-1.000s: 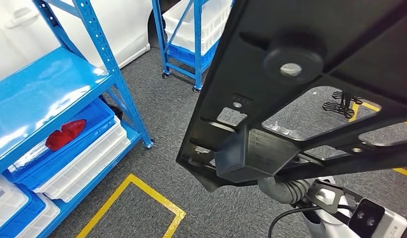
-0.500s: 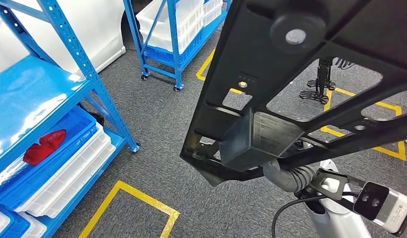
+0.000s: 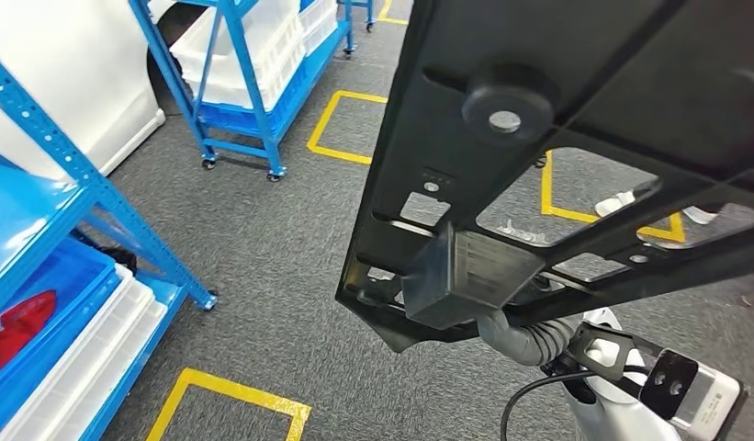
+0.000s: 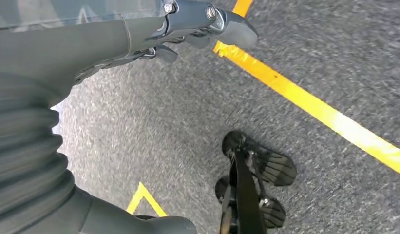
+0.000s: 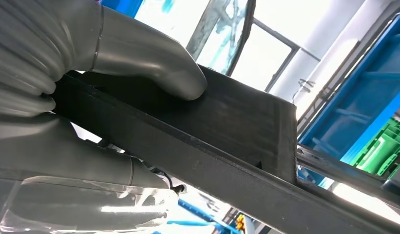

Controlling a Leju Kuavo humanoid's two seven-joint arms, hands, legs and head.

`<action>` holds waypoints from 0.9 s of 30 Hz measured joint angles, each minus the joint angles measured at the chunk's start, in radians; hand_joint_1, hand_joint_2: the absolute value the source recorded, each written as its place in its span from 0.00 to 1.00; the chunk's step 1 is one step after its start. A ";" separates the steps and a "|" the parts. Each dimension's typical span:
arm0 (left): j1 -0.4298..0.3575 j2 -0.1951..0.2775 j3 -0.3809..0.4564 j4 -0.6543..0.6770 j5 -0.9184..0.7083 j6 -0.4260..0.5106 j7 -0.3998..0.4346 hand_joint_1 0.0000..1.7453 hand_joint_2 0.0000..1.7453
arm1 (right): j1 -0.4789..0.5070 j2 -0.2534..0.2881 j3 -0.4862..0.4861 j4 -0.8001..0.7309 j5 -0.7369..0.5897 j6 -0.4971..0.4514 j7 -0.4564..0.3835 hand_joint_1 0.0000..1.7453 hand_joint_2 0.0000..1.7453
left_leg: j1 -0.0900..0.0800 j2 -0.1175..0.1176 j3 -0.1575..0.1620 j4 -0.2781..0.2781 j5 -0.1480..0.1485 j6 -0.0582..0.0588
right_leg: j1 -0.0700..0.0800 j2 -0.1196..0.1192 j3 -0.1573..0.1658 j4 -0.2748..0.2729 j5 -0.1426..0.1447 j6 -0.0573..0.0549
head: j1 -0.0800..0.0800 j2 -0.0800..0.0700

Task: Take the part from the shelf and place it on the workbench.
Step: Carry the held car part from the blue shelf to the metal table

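Note:
A large black plastic part (image 3: pixel 557 83), a ribbed frame with cut-outs and a round boss, hangs close in front of the head view and covers its right half. My right hand (image 5: pixel 90 97) grips the edge of the part (image 5: pixel 227 131), thumb pressed on its flat face, fingers underneath. My right arm (image 3: pixel 529 338) rises to the part's lower edge. My left hand (image 4: pixel 139 73) hangs above the grey carpet, thumb and fingers (image 4: pixel 212 22) apart, with nothing between them.
A blue shelf (image 3: pixel 106 211) stands at the left with blue and white bins and a red piece (image 3: pixel 15 331) inside. A wheeled blue rack (image 3: pixel 244 101) with white crates is behind. Yellow tape (image 3: pixel 235 395) marks the carpet. A black robot's feet (image 4: pixel 251 190) sit below my left hand.
The whole view has swung: the blue shelf and the rack slid left and further yellow floor marks came in. The part stays in my right hand.

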State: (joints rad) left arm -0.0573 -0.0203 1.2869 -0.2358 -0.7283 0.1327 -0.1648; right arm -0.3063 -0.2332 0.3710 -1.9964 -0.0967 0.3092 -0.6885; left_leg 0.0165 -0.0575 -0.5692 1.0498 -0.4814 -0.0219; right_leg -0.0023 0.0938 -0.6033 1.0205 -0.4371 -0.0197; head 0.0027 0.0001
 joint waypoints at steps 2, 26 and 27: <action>0.000 0.001 0.003 0.000 0.005 0.006 0.002 0.00 1.00 | 0.013 0.000 -0.012 -0.003 -0.004 0.020 -0.004 1.00 1.00 | -0.002 -0.019 0.014 -0.032 0.001 0.005 | -0.004 0.021 -0.007 0.002 0.003 0.013 | 0.000 0.000; -0.009 0.008 0.006 0.000 0.002 -0.018 -0.013 0.00 1.00 | 0.043 0.000 -0.075 -0.026 -0.004 0.043 -0.006 1.00 1.00 | -0.006 0.081 -0.029 0.103 -0.095 -0.009 | -0.002 -0.092 0.013 -0.023 0.001 -0.006 | 0.004 0.000; -0.008 0.008 0.006 0.000 0.003 -0.016 -0.012 0.00 1.00 | 0.043 0.000 -0.075 -0.026 -0.004 0.042 -0.006 1.00 1.00 | -0.006 0.070 -0.063 0.174 -0.124 -0.012 | -0.001 -0.081 0.012 -0.023 0.001 -0.008 | 0.003 0.000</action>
State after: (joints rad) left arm -0.0650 -0.0121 1.2932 -0.2358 -0.7249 0.1163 -0.1767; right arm -0.2634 -0.2331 0.2962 -2.0221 -0.1009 0.3514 -0.6947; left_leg 0.0108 0.0123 -0.6324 1.2242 -0.6057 -0.0335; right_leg -0.0031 0.0132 -0.5908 0.9978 -0.4365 -0.0279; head 0.0056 0.0002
